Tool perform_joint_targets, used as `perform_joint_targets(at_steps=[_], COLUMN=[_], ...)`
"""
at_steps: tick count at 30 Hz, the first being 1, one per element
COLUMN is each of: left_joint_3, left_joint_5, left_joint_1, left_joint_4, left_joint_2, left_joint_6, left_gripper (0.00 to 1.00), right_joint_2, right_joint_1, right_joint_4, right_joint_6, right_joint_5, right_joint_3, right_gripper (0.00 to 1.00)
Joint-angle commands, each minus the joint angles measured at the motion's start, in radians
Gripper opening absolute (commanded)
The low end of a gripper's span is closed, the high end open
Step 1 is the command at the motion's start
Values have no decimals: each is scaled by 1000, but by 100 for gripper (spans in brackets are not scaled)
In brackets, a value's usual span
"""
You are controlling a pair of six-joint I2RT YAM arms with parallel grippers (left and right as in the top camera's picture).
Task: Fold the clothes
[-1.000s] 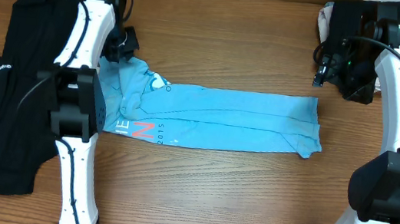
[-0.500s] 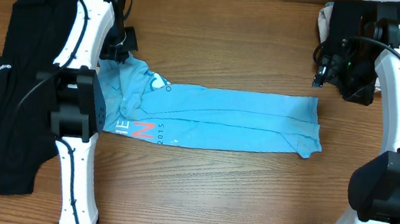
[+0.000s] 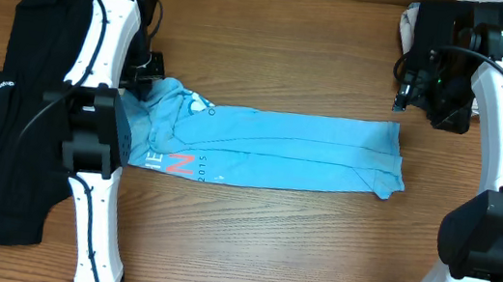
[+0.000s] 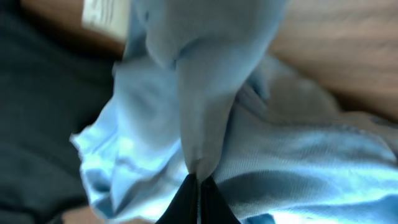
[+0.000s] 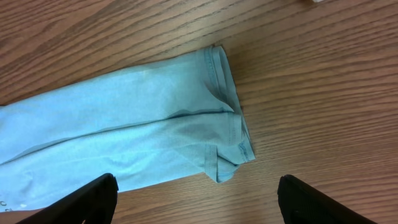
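Observation:
The clothes, a light blue T-shirt [image 3: 299, 152], lie as a long narrow strip across the middle of the wooden table, with white and orange lettering [image 3: 176, 160] near the left end. My left gripper [image 3: 148, 74] is shut on a pinched ridge of the shirt's bunched left end. In the left wrist view the fabric [image 4: 298, 162] rises out of the closed left gripper [image 4: 198, 180]. My right gripper [image 3: 406, 88] hangs open above the table behind the shirt's right end. In the right wrist view the right gripper [image 5: 198, 183] holds nothing, and the hemmed right end [image 5: 227, 118] lies below it.
A pile of black garments [image 3: 0, 127] covers the table's left side, right beside the left arm, and shows dark in the left wrist view [image 4: 37, 124]. A white object [image 3: 405, 25] lies at the back right behind the right arm. Bare wood [image 3: 295, 254] fills the front.
My left gripper has shut on the shirt's left end and shifted a little toward the front, tugging the bunched fabric with it. The right arm has not moved.

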Motion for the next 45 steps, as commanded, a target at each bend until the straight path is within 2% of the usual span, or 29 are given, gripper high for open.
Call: perform_joint_targets(at_steps=[1,6,13,15,16,17,18,19,24,27,36,39,41,45], left_joint_3=[22,-68,-273,-293,-294,-293,-287,-277,-183,-91,204,256,260,260], left_joint_5=[-55,-67,-177,-183,-183,-183,-183,-183,-179,-128,-73,-24,19,77], left_joint_1=[7,3,19,27,32,35,37,37,36,31,30,29,30,30], left_joint_4=[-31,-31,-26,-17,-16,-14,-14,-15,-31,-31,14,61,96,132], left_joint_2=[-42,-45,-45,-45,-45,-45,-45,-45,-45,-63,-185,-229,-252,-262], left_joint_6=[21,37,29,29,29,29,29,30,30,44,48,49,48,49], left_gripper=[4,4,6,17,34,55,91,100,100,100,100,100,100,100], right_joint_2=[2,2,2,2,2,2,2,2,6,20,32,32,32,32], right_joint_1=[-8,-8,-9,-8,-8,-8,-8,-8,-10,-10,-10,-10,-10,-10], right_joint_4=[2,-1,1,6,8,10,10,10,10,10,127,171,202,297], right_joint_6=[-3,-3,-3,-3,-3,-3,-3,-3,-4,-11,-26,-25,-11,18], right_joint_5=[-10,-10,-10,-10,-10,-10,-10,-10,-9,-9,-6,-11,-15,-13], right_joint_3=[-2,-2,-2,-2,-2,-2,-2,-2,-2,-11,-227,-316,-368,-474], right_gripper=[86,87,88,88,88,88,88,89,93,96,100,98,92,86])
